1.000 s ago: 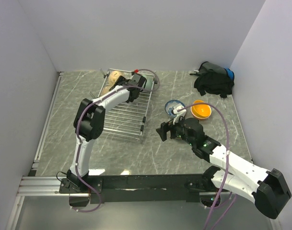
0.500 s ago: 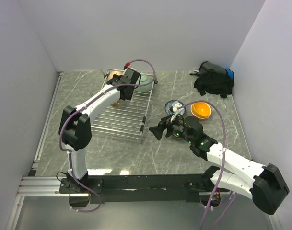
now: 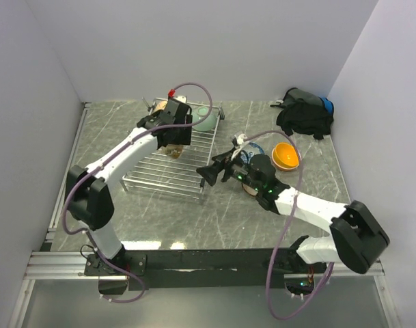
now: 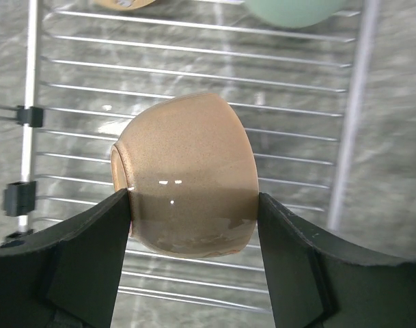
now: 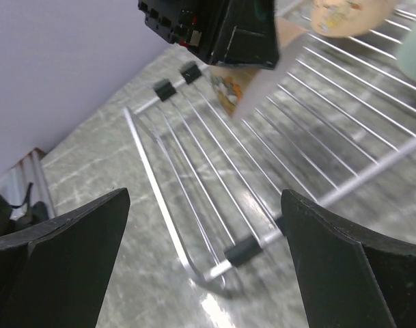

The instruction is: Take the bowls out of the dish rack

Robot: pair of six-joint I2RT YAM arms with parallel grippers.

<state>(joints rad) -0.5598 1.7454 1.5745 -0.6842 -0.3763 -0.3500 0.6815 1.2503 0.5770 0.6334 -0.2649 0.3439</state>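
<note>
My left gripper (image 4: pixel 192 199) is shut on a tan bowl (image 4: pixel 187 164), held on its side just above the wires of the dish rack (image 4: pixel 351 137). From above, that gripper (image 3: pixel 172 137) and the tan bowl (image 3: pixel 175 149) hang over the middle of the dish rack (image 3: pixel 160 179). A pale green bowl (image 3: pixel 204 118) and a speckled tan bowl (image 3: pixel 162 106) sit at the rack's back. My right gripper (image 3: pixel 209 173) stands open by the rack's near right corner; its view shows the rack (image 5: pixel 194 205) between the spread fingers.
An orange bowl (image 3: pixel 287 155) stands on the table right of the rack, and a blue-patterned bowl (image 3: pixel 253 147) beside it is largely covered by my right arm. A black bag (image 3: pixel 304 113) lies at the back right. White walls close three sides.
The left gripper has closed on the tan bowl and carried it from the rack's back toward its middle. The right arm has swung left, up to the rack's near right corner.
</note>
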